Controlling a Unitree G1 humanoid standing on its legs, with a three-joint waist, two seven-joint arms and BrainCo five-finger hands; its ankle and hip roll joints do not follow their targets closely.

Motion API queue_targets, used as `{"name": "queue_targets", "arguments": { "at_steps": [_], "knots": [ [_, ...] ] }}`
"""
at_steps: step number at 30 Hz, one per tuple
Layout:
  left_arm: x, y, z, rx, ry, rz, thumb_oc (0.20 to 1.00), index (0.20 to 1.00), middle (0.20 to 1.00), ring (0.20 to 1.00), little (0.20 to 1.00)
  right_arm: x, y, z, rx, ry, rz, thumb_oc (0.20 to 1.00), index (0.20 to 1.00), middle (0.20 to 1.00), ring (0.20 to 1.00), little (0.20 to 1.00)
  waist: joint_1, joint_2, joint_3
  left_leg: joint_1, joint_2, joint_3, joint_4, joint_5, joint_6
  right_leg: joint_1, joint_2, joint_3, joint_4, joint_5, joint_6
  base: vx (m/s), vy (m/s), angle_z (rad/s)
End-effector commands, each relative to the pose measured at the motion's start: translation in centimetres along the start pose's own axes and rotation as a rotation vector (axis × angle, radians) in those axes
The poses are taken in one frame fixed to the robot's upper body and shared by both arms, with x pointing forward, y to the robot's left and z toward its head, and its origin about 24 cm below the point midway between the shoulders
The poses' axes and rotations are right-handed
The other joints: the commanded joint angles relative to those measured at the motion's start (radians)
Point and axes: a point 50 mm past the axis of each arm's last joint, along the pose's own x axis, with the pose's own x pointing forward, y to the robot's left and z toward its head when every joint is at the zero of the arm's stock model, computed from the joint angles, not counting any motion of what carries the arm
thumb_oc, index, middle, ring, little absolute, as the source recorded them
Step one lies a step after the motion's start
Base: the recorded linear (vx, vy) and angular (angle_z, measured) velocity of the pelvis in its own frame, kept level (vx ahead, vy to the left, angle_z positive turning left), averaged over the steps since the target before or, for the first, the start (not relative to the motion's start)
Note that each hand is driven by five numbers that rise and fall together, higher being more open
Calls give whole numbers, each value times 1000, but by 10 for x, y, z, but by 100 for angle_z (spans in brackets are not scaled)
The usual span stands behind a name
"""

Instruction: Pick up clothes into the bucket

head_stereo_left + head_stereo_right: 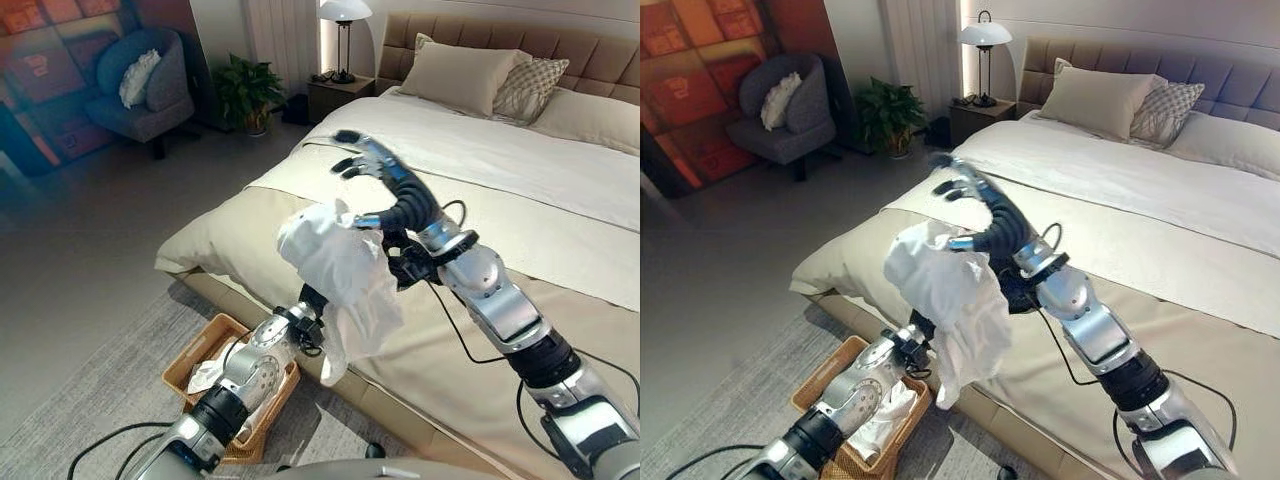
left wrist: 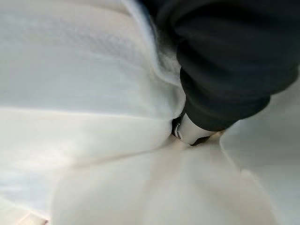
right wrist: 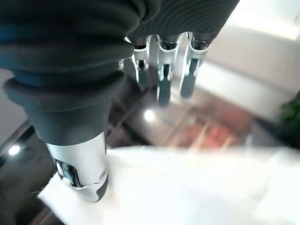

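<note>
A white garment [image 1: 340,270] hangs bunched in the air beside the bed's near corner, just above the wicker basket [image 1: 212,333] on the floor. My left hand [image 2: 190,133] is buried in the garment from below, its thumb pressed into the folds. Over the top of the cloth my right hand [image 1: 385,175] is open with straight fingers [image 3: 161,70], and its thumb rests on the cloth [image 3: 187,187]. More white clothing [image 1: 885,415] lies inside the basket.
The bed [image 1: 520,200], with beige and white covers and pillows, takes up the right side. The basket stands on a grey rug [image 1: 100,390] against the bed's edge. An armchair [image 1: 140,85], a potted plant [image 1: 245,90] and a nightstand with a lamp [image 1: 343,40] stand further off.
</note>
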Motion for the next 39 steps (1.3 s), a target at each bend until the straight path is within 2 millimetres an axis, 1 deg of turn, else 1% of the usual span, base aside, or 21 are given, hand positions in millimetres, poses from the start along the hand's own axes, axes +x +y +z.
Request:
{"name": "queue_targets", "arguments": {
  "at_steps": [1,3,6,7,8,9,12,13,14,16,17,21,22,23,24,27,28,31,34,38,39],
  "knots": [
    [0,20,33,52,-157,81,200,200,200,200,200,-10,-22,-5,-54,5,-152,1000,1000,1000,1000,1000,-3,-54,-5,-18,-64,-7,58,-80,35,28,-81,-29,70,-67,74,0,0,0],
    [-6,29,36,57,-175,127,200,200,200,200,200,-21,-24,-18,-59,73,-178,1000,1000,1000,1000,1000,-1,-55,-3,-19,-65,-7,59,-81,35,28,-82,-30,70,-67,74,0,0,0],
    [-27,55,46,98,-233,266,200,200,200,200,200,-64,-30,-57,-99,306,-259,1000,1000,1000,1000,1000,3,-57,15,-31,-65,-11,67,-81,36,17,-82,-31,75,-68,73,0,0,0],
    [-28,55,46,98,-232,266,200,200,200,200,200,-64,-30,-57,-99,306,-259,1000,1000,1000,1000,1000,3,-57,14,-32,-65,-12,68,-82,36,17,-82,-31,76,-68,73,-35,11,2],
    [-38,68,48,112,-255,346,200,200,200,200,200,-85,-28,-76,-89,418,-291,1000,1000,1000,1000,1000,5,-58,29,-44,-66,-15,75,-82,37,6,-83,-31,81,-67,72,0,0,0],
    [-38,68,48,112,-254,346,200,200,200,200,200,-85,-28,-76,-89,418,-291,1000,1000,1000,1000,1000,5,-58,28,-45,-66,-15,76,-82,37,5,-84,-31,82,-68,72,-42,10,1],
    [-61,96,57,161,-306,545,200,200,200,200,200,-138,-19,-115,-49,681,-363,1000,1000,1000,1000,1000,5,-62,75,-92,-71,-19,109,-84,41,-33,-83,-28,97,-65,70,-86,18,0],
    [-61,96,57,162,-306,546,200,200,200,200,200,-137,-19,-115,-50,680,-363,1000,1000,1000,1000,1000,5,-62,75,-94,-71,-19,110,-85,41,-35,-83,-28,98,-65,70,-142,22,-2],
    [-70,107,64,199,-332,638,200,200,200,200,200,-164,-10,-132,-28,812,-384,1000,1000,1000,1000,1000,4,-66,106,-124,-72,-20,129,-84,42,-62,-82,-24,105,-60,68,-89,13,-2],
    [-74,111,68,217,-344,674,200,200,200,200,200,-175,-6,-140,-27,869,-378,1000,1000,1000,1000,1000,3,-68,121,-144,-71,-21,140,-84,42,-80,-82,-21,111,-57,67,-136,21,-3],
    [-82,123,76,252,-371,769,200,200,200,200,200,-205,5,-156,-61,1023,-345,1000,1000,1000,1000,1000,4,-75,160,-184,-70,-20,165,-85,41,-113,-81,-13,122,-50,67,-149,21,-3],
    [-85,130,90,284,-411,830,200,200,200,200,200,-231,16,-169,-84,1172,-287,1000,1000,1000,1000,1000,7,-89,195,-246,-73,-27,194,-78,38,-164,-82,-11,132,-34,67,-105,10,-5],
    [-87,136,101,322,-432,883,200,200,200,200,200,-253,28,-174,-89,1275,-222,1000,1000,1000,1000,1000,6,-99,223,-280,-73,-31,213,-76,35,-192,-83,-11,137,-26,67,-34,23,-2],
    [-87,136,101,323,-433,883,200,200,200,200,200,-252,28,-175,-88,1274,-222,1000,1000,1000,1000,1000,6,-100,222,-283,-73,-31,216,-77,35,-194,-83,-11,138,-27,67,-92,18,-1],
    [-88,141,117,364,-463,925,200,200,200,200,200,-265,36,-177,-110,1336,-148,1000,1000,1000,1000,1000,5,-116,254,-324,-71,-35,245,-78,32,-225,-83,-9,147,-21,67,-81,-15,1],
    [-91,145,137,440,-494,978,200,200,200,200,200,-270,42,-178,-125,1356,-105,1000,1000,1000,1000,1000,1,-137,280,-377,-65,-39,289,-85,29,-263,-83,-2,159,-14,65,-70,-26,2],
    [-95,148,160,567,-508,1039,200,200,200,200,200,-271,46,-177,-140,1351,-72,1000,1000,1000,1000,1000,-1,-156,310,-427,-53,-43,335,-99,25,-301,-77,4,173,-13,65,-77,-40,3],
    [-96,153,179,598,-532,1086,200,200,200,200,200,-268,48,-179,-135,1348,-74,1000,1000,1000,1000,1000,-9,-179,330,-479,-48,-46,362,-97,26,-345,-73,7,182,-5,66,-68,-29,-1],
    [-101,154,224,707,-582,1164,200,200,200,200,200,-243,48,-180,-132,1255,-98,1000,1000,1000,1000,1000,-24,-229,385,-589,-25,-43,448,-117,29,-426,-51,19,193,14,70,-94,-37,-8],
    [-102,152,252,751,-616,1198,200,200,200,200,200,-222,47,-179,-120,1176,-116,1000,1000,1000,1000,1000,-38,-261,412,-673,-15,-50,502,-129,30,-486,-39,22,195,27,73,-65,-20,-4],
    [-102,151,259,772,-619,1217,407,407,407,407,407,-217,46,-179,-119,1155,-128,1000,1000,1000,1000,1000,-42,-270,423,-699,-13,-54,522,-134,30,-501,-37,22,195,32,74,-36,-7,-2]
  ]
}}
